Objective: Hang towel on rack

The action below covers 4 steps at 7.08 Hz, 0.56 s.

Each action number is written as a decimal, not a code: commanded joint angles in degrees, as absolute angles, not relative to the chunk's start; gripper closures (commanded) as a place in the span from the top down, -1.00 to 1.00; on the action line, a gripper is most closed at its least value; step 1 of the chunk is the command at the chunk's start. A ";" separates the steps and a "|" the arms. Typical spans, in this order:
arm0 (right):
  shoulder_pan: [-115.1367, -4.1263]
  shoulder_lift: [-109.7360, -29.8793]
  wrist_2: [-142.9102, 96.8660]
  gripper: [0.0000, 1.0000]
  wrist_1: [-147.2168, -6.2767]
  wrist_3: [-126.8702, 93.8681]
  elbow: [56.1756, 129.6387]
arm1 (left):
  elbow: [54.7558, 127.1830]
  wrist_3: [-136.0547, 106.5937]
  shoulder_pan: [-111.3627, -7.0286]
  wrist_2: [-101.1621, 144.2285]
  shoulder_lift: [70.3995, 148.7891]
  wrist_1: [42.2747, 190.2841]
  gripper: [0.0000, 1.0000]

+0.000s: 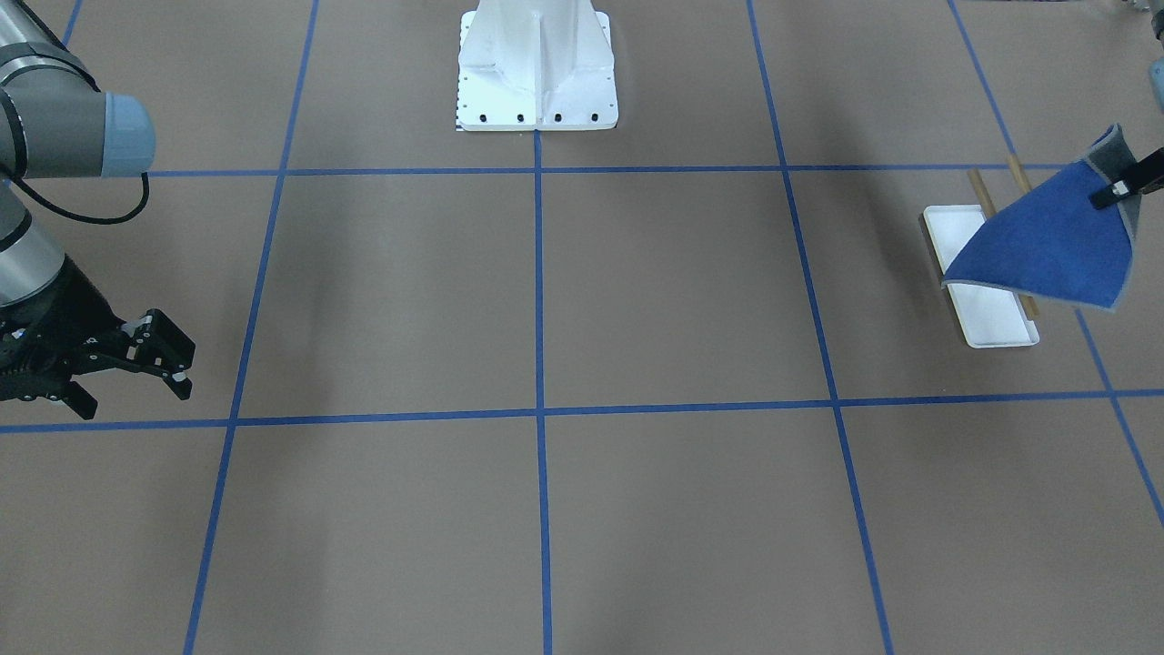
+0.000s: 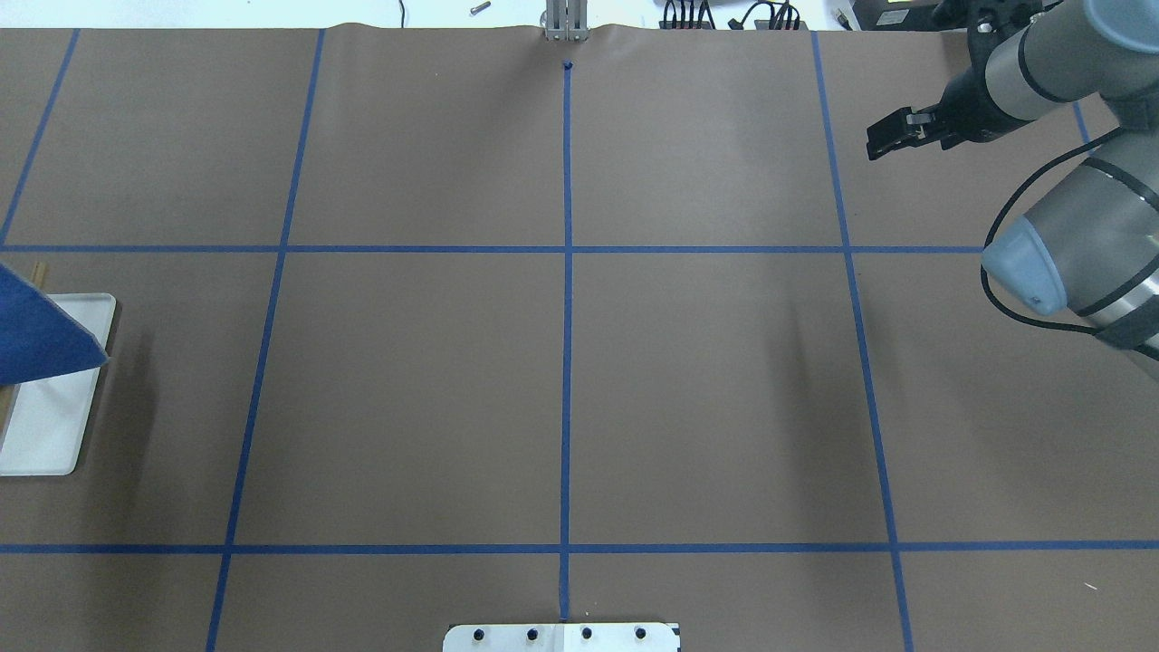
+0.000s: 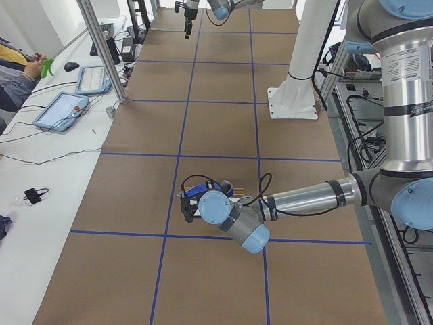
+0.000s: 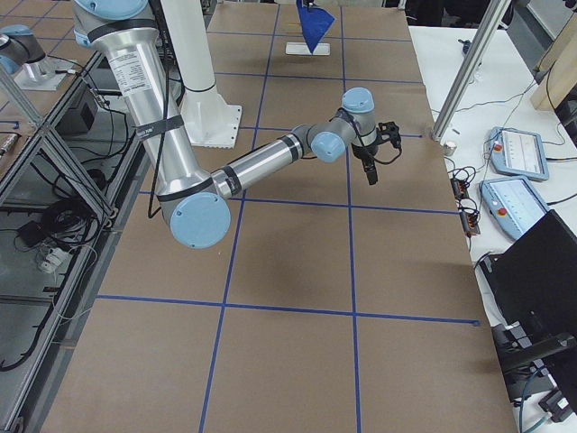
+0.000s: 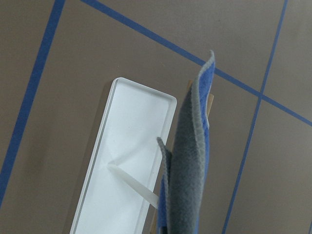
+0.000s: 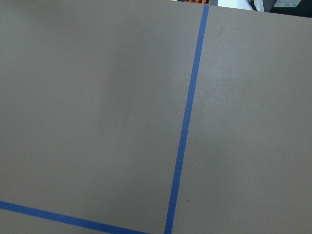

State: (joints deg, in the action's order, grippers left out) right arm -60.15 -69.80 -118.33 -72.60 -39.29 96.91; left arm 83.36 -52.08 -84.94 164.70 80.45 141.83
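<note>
The towel [image 1: 1055,241] is royal blue with a grey reverse and hangs by one corner from my left gripper [image 1: 1111,193], which is shut on it. It hangs over the rack, whose white tray base [image 1: 991,318] and two wood dowel bars [image 1: 980,196] show partly beneath it. In the left wrist view the towel [image 5: 187,170] hangs edge-on beside the tray [image 5: 122,161] and covers most of a bar [image 5: 210,105]. In the overhead view the towel [image 2: 36,330] and tray [image 2: 54,407] sit at the left edge. My right gripper [image 1: 136,387] is open and empty, far across the table.
The large white bolted pedestal [image 1: 536,73] stands at the robot's side of the table, in the middle. Blue tape lines [image 1: 538,291] grid the brown table cover. The right arm's elbow [image 2: 1068,244] hangs over the table's right side.
</note>
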 commanded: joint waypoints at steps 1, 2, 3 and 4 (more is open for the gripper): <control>-60.29 -69.87 -118.48 1.00 -72.60 -39.29 96.86 | 83.50 -52.82 -84.82 164.79 80.68 141.86 -0.90; -60.29 -69.87 -118.48 1.00 -72.60 -39.29 96.86 | 83.58 -53.26 -84.73 165.58 80.86 141.86 -0.90; -60.21 -69.87 -118.48 1.00 -72.60 -39.29 96.77 | 83.67 -53.78 -84.73 166.37 80.86 141.94 -0.89; -60.21 -69.87 -118.48 1.00 -72.60 -39.29 96.77 | 83.67 -53.79 -84.73 166.46 80.86 142.03 -0.84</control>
State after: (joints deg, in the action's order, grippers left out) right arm -60.24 -69.87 -118.48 -72.60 -39.29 96.80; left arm 83.62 -53.57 -84.75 166.08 80.83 141.94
